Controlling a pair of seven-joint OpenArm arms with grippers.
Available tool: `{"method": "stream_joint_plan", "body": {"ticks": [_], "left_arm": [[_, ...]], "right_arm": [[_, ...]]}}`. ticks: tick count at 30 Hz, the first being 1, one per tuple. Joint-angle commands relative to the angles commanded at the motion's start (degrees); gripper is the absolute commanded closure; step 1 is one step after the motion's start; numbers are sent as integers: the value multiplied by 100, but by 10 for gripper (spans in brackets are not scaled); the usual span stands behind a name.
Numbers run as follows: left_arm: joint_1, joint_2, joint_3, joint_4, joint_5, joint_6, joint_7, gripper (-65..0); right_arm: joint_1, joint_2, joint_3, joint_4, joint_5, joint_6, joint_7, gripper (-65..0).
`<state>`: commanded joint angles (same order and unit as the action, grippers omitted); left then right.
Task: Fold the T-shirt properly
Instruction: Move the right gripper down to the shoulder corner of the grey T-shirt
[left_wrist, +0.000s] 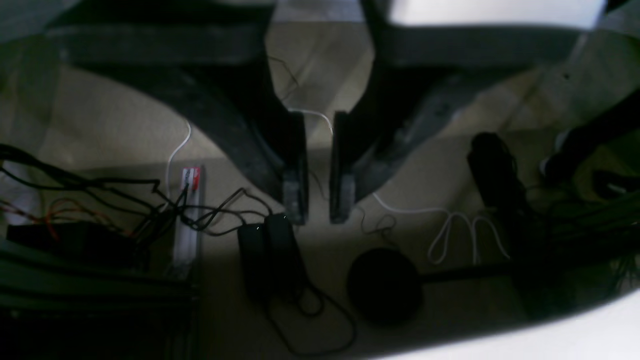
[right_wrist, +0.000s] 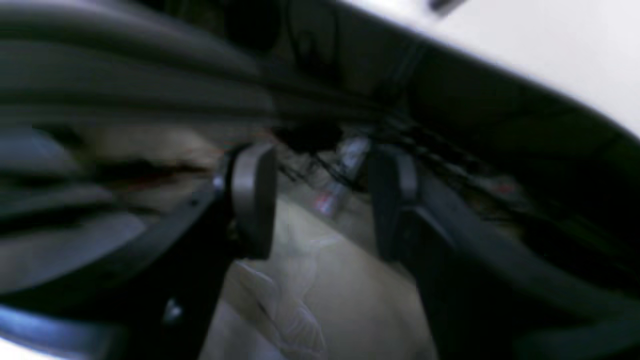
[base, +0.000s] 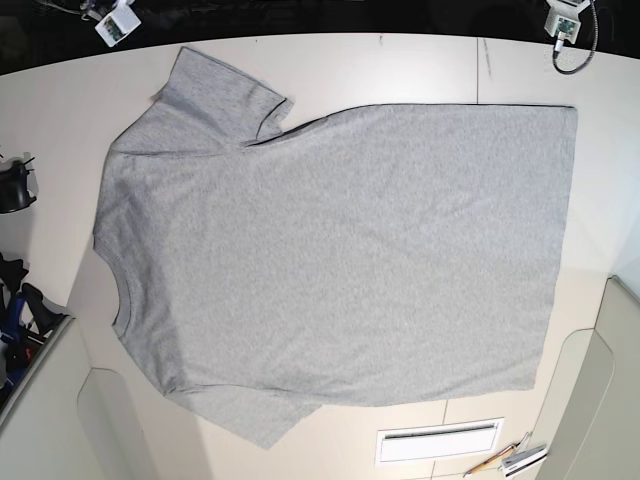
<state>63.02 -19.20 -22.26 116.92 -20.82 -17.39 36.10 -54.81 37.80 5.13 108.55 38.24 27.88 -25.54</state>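
Note:
The light grey T-shirt lies spread flat on the white table in the base view. Its neck points left, its hem right, and one sleeve reaches toward the back left. No lettering shows on the upper side. Neither gripper appears over the table. In the left wrist view my left gripper hangs off the table above the floor, a narrow gap between its fingers and nothing held. In the blurred right wrist view my right gripper stands open and empty beside the table edge, also over the floor.
Small white parts of my arms show at the table's back corners. A slot plate and pens lie near the front edge. On the floor below are cables, black adapters and a power strip.

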Motion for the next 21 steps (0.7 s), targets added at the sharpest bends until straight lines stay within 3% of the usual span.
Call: {"method": "stream_joint_plan", "body": {"ticks": [2, 6, 13, 16, 19, 21], "left_arm": [[-2, -2, -2, 168, -2, 2, -7, -114], [-42, 0, -48, 446, -7, 2, -37, -243], [-293, 0, -748, 490, -127, 0, -24, -256], [-319, -2, -1001, 490, -125, -2, -24, -256], [-321, -2, -1106, 490, -122, 0, -33, -256], [-321, 0, -1110, 490, -120, 2, -28, -256]], "right_arm": [[0, -109, 466, 0, 415, 260, -66, -300], [20, -280, 1200, 0, 911, 407, -127, -299], [457, -568, 1591, -2, 1152, 402, -214, -300], [717, -719, 1591, -24, 1062, 203, -238, -300], [979, -892, 1591, -157, 951, 125, -236, -304], [1130, -1032, 1589, -352, 955, 127, -240, -354]]}}
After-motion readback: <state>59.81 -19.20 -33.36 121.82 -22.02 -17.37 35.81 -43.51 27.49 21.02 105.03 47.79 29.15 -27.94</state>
